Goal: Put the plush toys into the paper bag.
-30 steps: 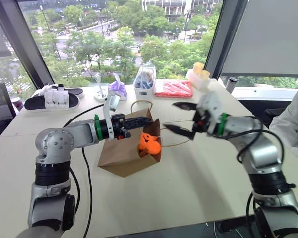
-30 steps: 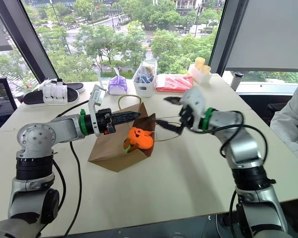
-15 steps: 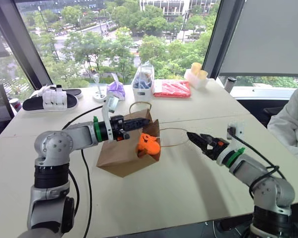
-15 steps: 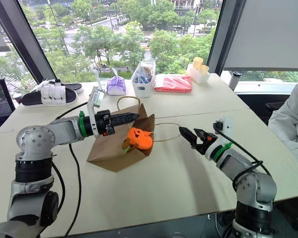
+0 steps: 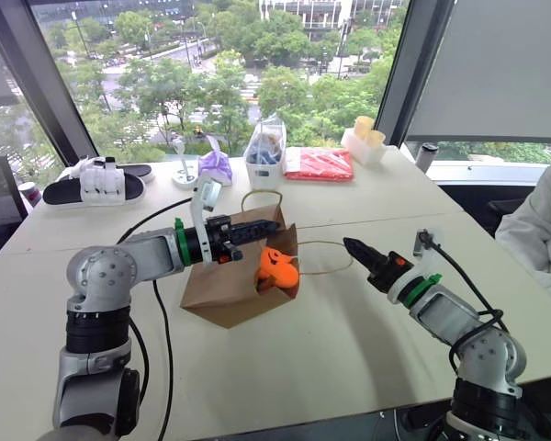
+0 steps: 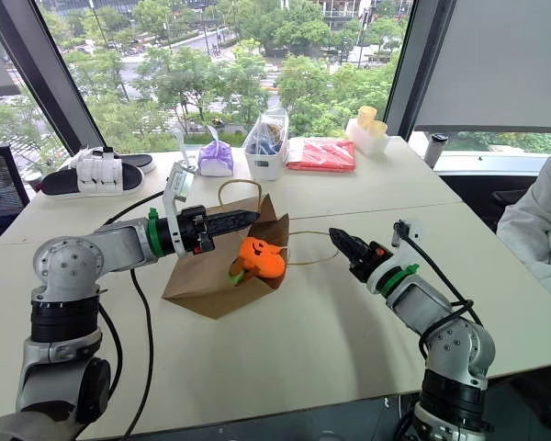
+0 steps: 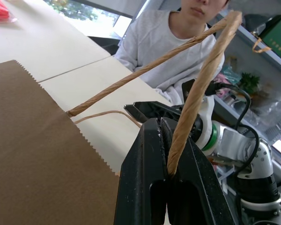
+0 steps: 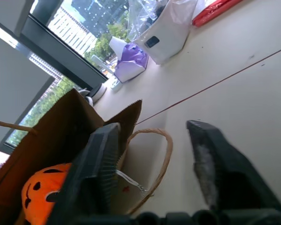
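Spanning the whole foreground, the pale table (image 5: pixel 349 349) carries everything else. On it, near the middle, the brown paper bag (image 5: pixel 225 289) lies tipped on its side with its mouth facing the robot's right. One twisted loop handle (image 7: pixel 201 79) rises from the upper edge; the other handle (image 5: pixel 326 257) lies flat on the tabletop, reaching out from the mouth toward the right arm.

Reaching in from the left, the left gripper (image 5: pixel 257 228) is pinched tight on the raised handle, which the left wrist view shows running down between the black fingers (image 7: pixel 145 187), so the upper lip of the bag is held up. From the right, the right gripper (image 5: pixel 358 250) points level toward the bag's mouth, well apart from it, its tip just beside the far end of the flat handle. In the head views its fingers look nearly together, while the right wrist view shows a clear gap between them with nothing in it.

At the bag's mouth sits the orange plush toy (image 5: pixel 277 268), dark face marks showing, resting in the opening against the lower lip. A sliver of the green plush toy (image 6: pixel 236 273) peeks out just beside it on the bag side.

Along the window edge stand a black-and-white sandal (image 5: pixel 96 184), a clear plastic bag of blue items (image 5: pixel 266 147), a red packet (image 5: pixel 320 163) and a purple bundle (image 5: pixel 218 165).
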